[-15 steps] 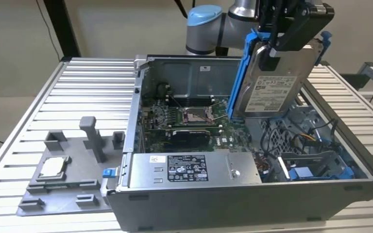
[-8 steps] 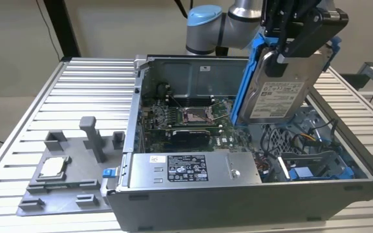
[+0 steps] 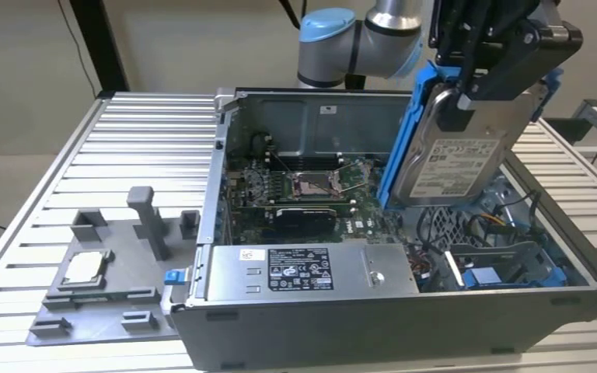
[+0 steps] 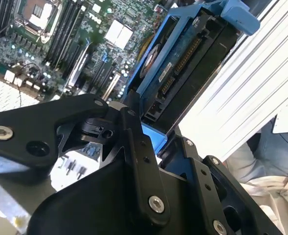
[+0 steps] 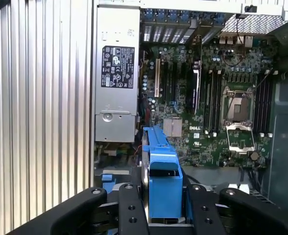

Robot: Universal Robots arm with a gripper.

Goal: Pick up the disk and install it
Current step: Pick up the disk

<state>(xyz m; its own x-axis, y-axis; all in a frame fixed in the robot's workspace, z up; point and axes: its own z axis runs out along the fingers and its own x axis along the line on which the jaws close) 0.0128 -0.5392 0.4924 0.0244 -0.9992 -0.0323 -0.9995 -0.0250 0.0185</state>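
A white printed label (image 3: 446,165) stands on the disk (image 3: 494,126); a black-and-white label (image 3: 301,273) on the grey box (image 3: 387,272). Their small print is not legible.

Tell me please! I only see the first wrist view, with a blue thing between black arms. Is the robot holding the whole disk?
Observer: Yes. In the exterior view the gripper is shut on the top of the disk, which stands nearly upright with its white label showing.
Operator: Is it inside yet?
Observer: No. It hangs over the open computer case, toward the exterior view's right, not seated in it.
Operator: Anything else nearby?
Observer: A grey holder lies at the exterior view's left of the case, with a small square chip on it.
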